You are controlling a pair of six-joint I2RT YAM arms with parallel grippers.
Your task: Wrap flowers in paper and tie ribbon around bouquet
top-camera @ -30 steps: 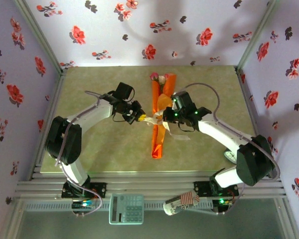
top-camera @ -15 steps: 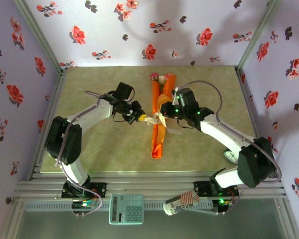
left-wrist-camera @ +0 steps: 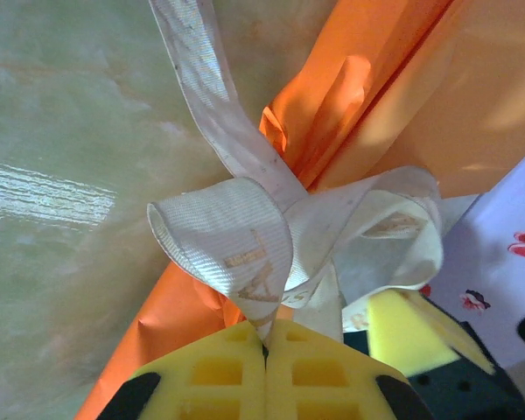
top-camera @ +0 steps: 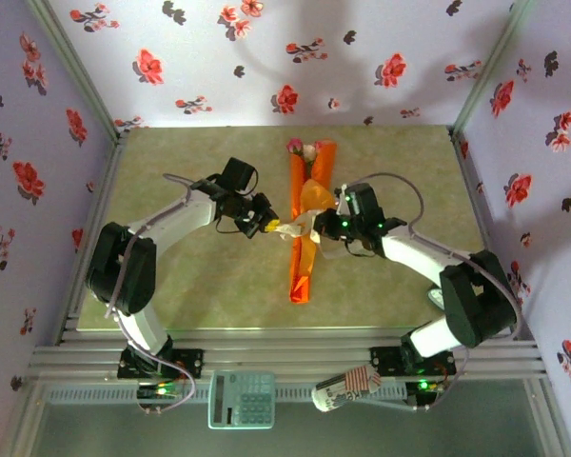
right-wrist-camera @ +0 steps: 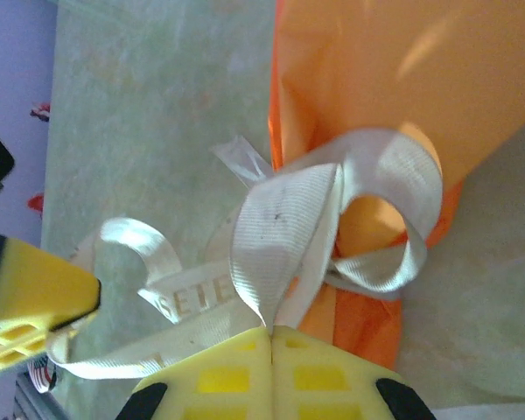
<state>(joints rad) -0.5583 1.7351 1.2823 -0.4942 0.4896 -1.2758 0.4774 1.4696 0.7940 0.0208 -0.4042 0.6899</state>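
The bouquet (top-camera: 305,243) lies lengthwise mid-table, a narrow cone of orange paper (left-wrist-camera: 394,96) (right-wrist-camera: 394,79) with the flowers (top-camera: 303,149) showing as pink and cream rose heads at its far end. The cream ribbon (top-camera: 300,227) (left-wrist-camera: 227,236) (right-wrist-camera: 280,236) crosses the cone's middle in looped folds. My left gripper (top-camera: 269,227) (left-wrist-camera: 264,337) sits just left of the cone, shut on one ribbon loop. Just right of the cone, my right gripper (top-camera: 325,228) (right-wrist-camera: 269,331) is shut on another loop. A loose printed tail (right-wrist-camera: 184,297) trails onto the table.
The green tabletop (top-camera: 190,276) is enclosed by purple walls with flower prints. Beyond the metal rail at the near edge lie a calculator (top-camera: 241,398) and a striped object (top-camera: 347,388). Each wrist view catches the other gripper's yellow finger (left-wrist-camera: 402,337) (right-wrist-camera: 26,297) close by.
My right gripper dipped a little and turned slightly, staying close to the cone's right side. The left arm has hardly moved.
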